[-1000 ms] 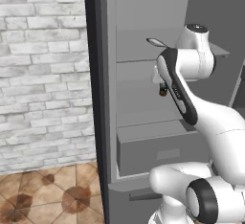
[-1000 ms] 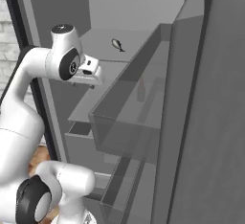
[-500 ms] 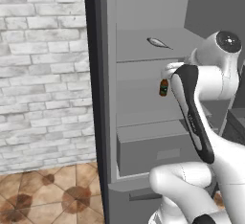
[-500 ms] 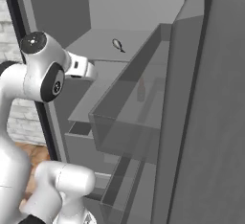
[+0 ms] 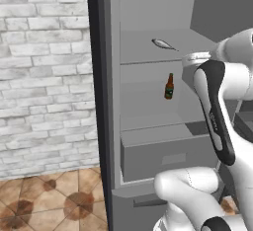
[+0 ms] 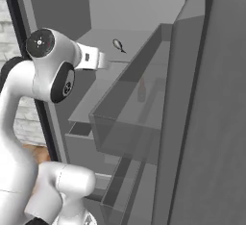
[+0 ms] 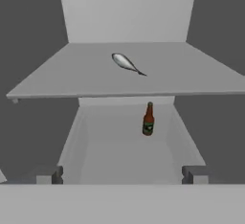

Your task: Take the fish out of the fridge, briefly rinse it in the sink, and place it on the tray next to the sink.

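Since the earlier frame the arm has swung toward the right edge of the left base view, uncovering the bottle (image 5: pixel 169 87). Gripper (image 7: pixel 124 175) hangs w/ dark fingertips spread wide, empty. Slim, silvery, pointed-oval fish (image 7: pixel 126 63) lies on the fridge (image 5: pixel 148 52)'s flat matte-grey shelf, upper centre of the hand view.

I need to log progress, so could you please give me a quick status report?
Two-finger gripper open, empty, facing the fridge. Slim silvery fish flat on the upper shelf, untouched. Small dark bottle upright one shelf below, clear of the approach.
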